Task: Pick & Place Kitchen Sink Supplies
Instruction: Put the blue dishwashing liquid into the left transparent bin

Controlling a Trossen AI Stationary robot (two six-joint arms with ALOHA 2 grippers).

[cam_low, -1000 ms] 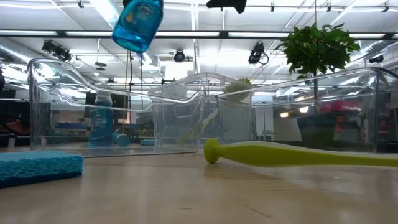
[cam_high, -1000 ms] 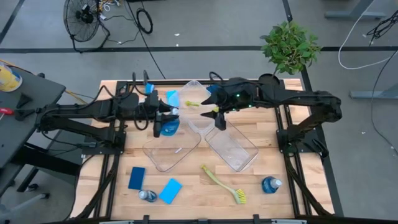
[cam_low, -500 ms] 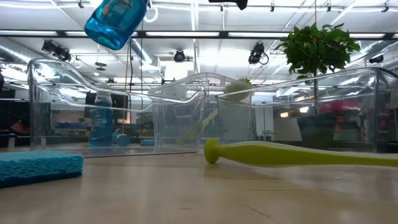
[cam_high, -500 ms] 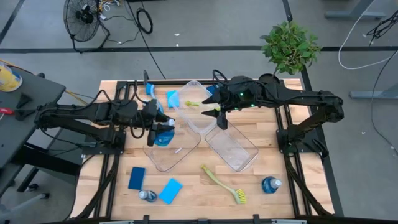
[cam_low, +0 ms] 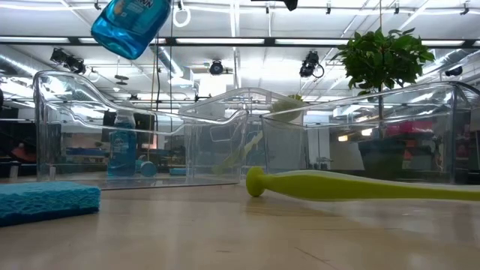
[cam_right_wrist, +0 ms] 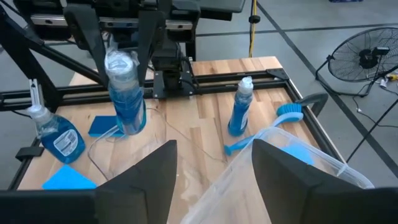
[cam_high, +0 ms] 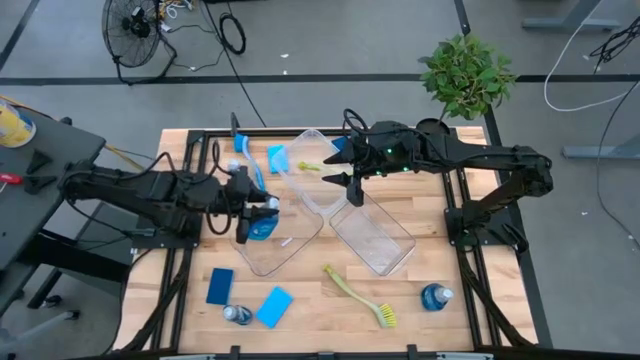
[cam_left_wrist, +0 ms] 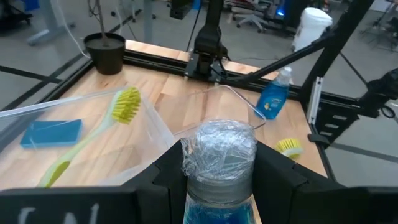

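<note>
Bottle (cam_high: pixel 262 222) of blue liquid hangs in my left tool (cam_high: pixel 247 214), pinched at the neck above the left bin (cam_high: pixel 300 240). Next I must lower it inside and release. Right tool (cam_high: pixel 352 187) waits empty, fingers wide, over the middle bins.

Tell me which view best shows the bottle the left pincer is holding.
The right wrist view: the bottle shows whole, hanging in the left pincer. Left wrist shows only its cap, low view its base, high view a foreshortened top.

bottle (cam_high: pixel 262 224) over L bin (cam_high: pixel 290 245) | brush (cam_high: pixel 358 297) front of bins
</note>
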